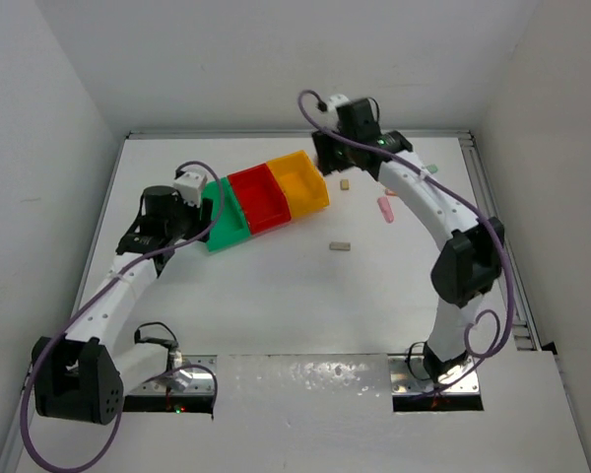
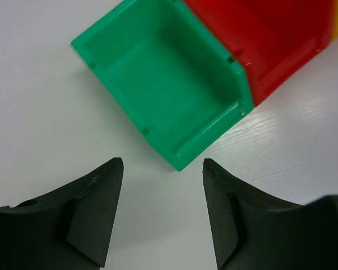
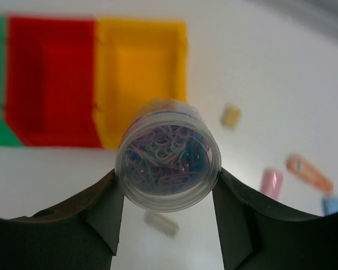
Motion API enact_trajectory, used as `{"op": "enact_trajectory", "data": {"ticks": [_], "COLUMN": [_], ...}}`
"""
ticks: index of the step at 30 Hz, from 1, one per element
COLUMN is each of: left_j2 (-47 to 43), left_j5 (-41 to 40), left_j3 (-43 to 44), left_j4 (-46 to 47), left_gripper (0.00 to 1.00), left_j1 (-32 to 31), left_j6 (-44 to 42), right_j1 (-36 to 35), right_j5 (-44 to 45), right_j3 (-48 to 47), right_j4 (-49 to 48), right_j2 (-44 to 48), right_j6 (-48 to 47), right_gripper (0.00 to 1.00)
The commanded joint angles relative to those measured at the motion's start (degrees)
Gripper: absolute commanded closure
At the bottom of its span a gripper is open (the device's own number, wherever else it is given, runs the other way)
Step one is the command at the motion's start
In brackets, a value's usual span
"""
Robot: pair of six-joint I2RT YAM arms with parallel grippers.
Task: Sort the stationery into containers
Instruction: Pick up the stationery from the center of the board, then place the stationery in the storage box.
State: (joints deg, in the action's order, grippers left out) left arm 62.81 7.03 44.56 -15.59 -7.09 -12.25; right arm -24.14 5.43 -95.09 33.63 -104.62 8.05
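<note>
Now right end effector (image 3: 168, 181) grips a clip-filled round tub (image 3: 168, 153).

This has the look of a robotics lab test cell rather than any home or office: a bare white table (image 1: 276, 296) boxed in by plain white panels (image 1: 59, 99), a left arm (image 1: 108, 296) and a right arm (image 1: 424, 197) bolted to metal plates (image 1: 305, 379) at the near edge, purple cables (image 1: 22, 424) looping loose, and three bright plastic bins (image 1: 266, 197) set out like a staged exercise
</note>
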Motion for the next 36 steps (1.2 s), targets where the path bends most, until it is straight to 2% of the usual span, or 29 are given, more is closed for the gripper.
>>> {"op": "enact_trajectory", "data": {"ticks": [1, 2, 5, 6, 11, 15, 21, 29, 36], "left_j2": [-3.39, -4.17, -5.85, -6.11, -7.96, -8.14, -8.23, -8.05, -8.14], "left_j5": [-6.76, -6.76, -8.61, -8.78, -9.31, -8.52, -8.61, -9.4, -9.84], "left_j3": [-2.36, -2.72, -3.42, -3.94, -5.88, -6.93, -7.38, -7.46, -7.73], "left_j4": [2.94, 2.68, 2.06, 2.06, 2.24, 2.59, 3.73, 4.08, 4.35], "left_gripper": [0.44, 0.44, 0.44, 0.44, 0.44, 0.44, 0.44, 0.43, 0.43], "left_j1": [2.25, 2.69, 3.75, 3.93, 4.63, 4.98, 5.25, 5.6, 6.04], "left_j6": [6.71, 6.8, 6.63, 6.54, 6.89, 7.77, 7.77, 6.36, 6.36], "right_j1": [-4.5, -4.95, -5.91, -5.92, -5.92, -6.09, -6.09, -6.18, -6.27], "right_j5": [-4.47, -4.29, -3.94, -3.76, -2.01, -1.92, 2.82, 6.35, 4.76], "right_j3": [-13.69, -21.12, -31.26, -31.99, -27.0, -26.91, -22.34, -24.18, -23.74], "right_j4": [4.68, 5.74, 6.72, 4.89, -4.0, -2.69, -3.39, -1.37, -2.69], "right_j2": [-8.73, -14.42, -22.96, -23.96, -25.45, -27.39, -28.36, -31.61, -31.26], "right_j6": [-4.01, -4.27, -3.57, -3.31, -0.41, 1.09, 4.07, 5.22, 5.13], "right_gripper": [1.0, 1.0, 1.0, 1.0, 1.0, 1.0, 1.0, 0.99, 0.62]}}
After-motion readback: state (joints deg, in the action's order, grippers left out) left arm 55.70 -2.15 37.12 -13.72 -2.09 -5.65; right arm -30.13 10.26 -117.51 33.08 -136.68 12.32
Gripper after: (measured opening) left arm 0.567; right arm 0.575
